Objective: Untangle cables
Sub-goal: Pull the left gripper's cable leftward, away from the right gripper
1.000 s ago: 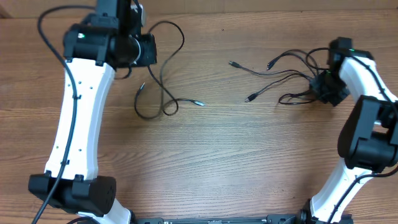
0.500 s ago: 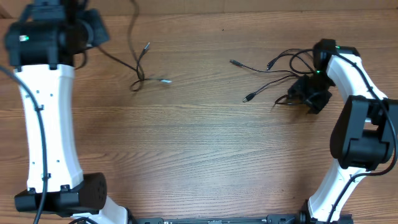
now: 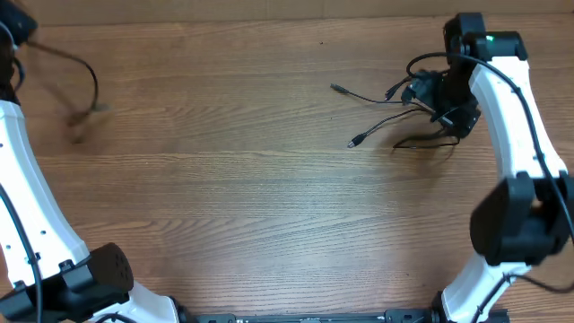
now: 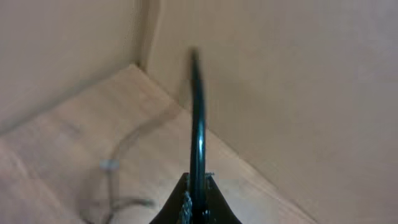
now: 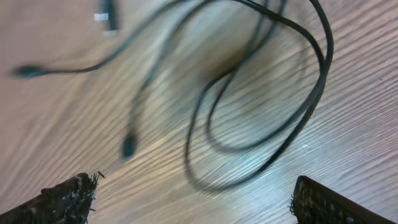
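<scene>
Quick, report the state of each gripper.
Left gripper: closed on a black cable.
Right gripper: open, holding nothing, above the looped cables.

Two cables (image 3: 93, 79) (image 3: 372, 130), two robot arms (image 3: 27, 206) (image 3: 507, 99), one wooden table (image 3: 269, 206)

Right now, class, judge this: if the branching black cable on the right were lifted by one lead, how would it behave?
Probably floppy: the branching cable lies in loose curls on the table. Likely light, being thin. Its leads with small plugs would probably dangle and snag.
</scene>
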You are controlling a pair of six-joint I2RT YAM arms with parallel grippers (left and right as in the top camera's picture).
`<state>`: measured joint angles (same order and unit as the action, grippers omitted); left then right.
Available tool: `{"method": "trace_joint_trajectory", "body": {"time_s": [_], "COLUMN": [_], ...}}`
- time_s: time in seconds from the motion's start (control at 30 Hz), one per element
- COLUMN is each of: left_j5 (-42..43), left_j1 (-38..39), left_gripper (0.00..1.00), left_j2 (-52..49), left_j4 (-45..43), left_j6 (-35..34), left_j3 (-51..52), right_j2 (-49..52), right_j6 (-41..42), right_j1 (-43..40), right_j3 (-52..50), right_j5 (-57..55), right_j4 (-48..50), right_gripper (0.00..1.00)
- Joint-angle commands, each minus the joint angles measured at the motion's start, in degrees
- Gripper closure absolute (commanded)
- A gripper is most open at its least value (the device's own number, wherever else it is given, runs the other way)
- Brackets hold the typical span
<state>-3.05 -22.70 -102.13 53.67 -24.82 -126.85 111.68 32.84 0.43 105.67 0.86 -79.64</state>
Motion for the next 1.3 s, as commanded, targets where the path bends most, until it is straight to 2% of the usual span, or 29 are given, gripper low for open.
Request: {"method": "trace_joint_trajectory", "body": {"time_s": [0.0, 0.2, 0.33, 0.43, 0.57, 0.67, 0.8, 0.87, 0.9, 1.07, 1.13, 1.27], "left_j5": [2.4, -2.6, -1.6, -2.3, -10.3, -16.0, -16.9, -16.4, -15.1, 1.6, 6.2, 7.5], "left_j1": [0.1, 0.1, 0.0, -0.3, -1.6, -3.3, -6.9, -9.0, -10.0, -13.0, -13.4, -13.2], "left_gripper": [0.96, 0.96, 0.96, 0.96, 0.96, 0.95, 0.96, 0.93, 0.85, 0.00, 0.00, 0.00], "left_j2": [-5.3, -13.6, -20.3, -25.2, -30.7, -33.5, -35.4, -35.4, -35.4, -35.3, -35.0, -34.6], "left_j4": [-8.0, -15.6, -17.0, -15.8, -11.4, -7.8, -4.8, -3.1, -2.7, -4.4, -4.5, -3.7], "left_j6": [5.5, 6.3, 6.5, 3.2, -2.5, -4.1, -4.5, -7.3, -8.4, -8.5, -8.5, -8.6], "left_j3": [-0.3, -0.3, -0.3, -0.3, -0.3, -0.3, -0.3, -0.3, -0.3, -0.8, -1.8, -8.0], "right_j2": [-5.2, -5.4, -5.4, -5.4, -5.4, -5.4, -5.4, -5.4, -5.4, -5.4, -5.4, -5.4], "right_j6": [0.3, 0.3, 0.3, 0.3, 0.3, 0.3, 0.3, 0.3, 0.3, 0.3, 0.3, 0.3], "right_j1": [3.6, 8.5, 11.6, 13.7, 15.4, 15.8, 16.3, 16.3, 16.3, 16.4, 16.6, 16.8], "right_j3": [1.8, 1.5, 1.5, 1.5, 1.5, 1.5, 1.5, 1.5, 1.5, 1.5, 1.5, 1.5], "right_j5": [-0.8, -0.7, -0.8, -0.8, -0.8, -0.7, -0.7, -0.7, -0.7, -0.7, 0.0, 1.0], "right_j4": [-0.2, -1.1, -0.2, 0.2, -0.8, -1.5, -1.7, -1.7, -1.7, -1.7, -1.8, -2.7], "right_gripper": [0.00, 0.00, 0.00, 0.00, 0.00, 0.00, 0.00, 0.00, 0.00, 0.00, 0.00, 0.00]}}
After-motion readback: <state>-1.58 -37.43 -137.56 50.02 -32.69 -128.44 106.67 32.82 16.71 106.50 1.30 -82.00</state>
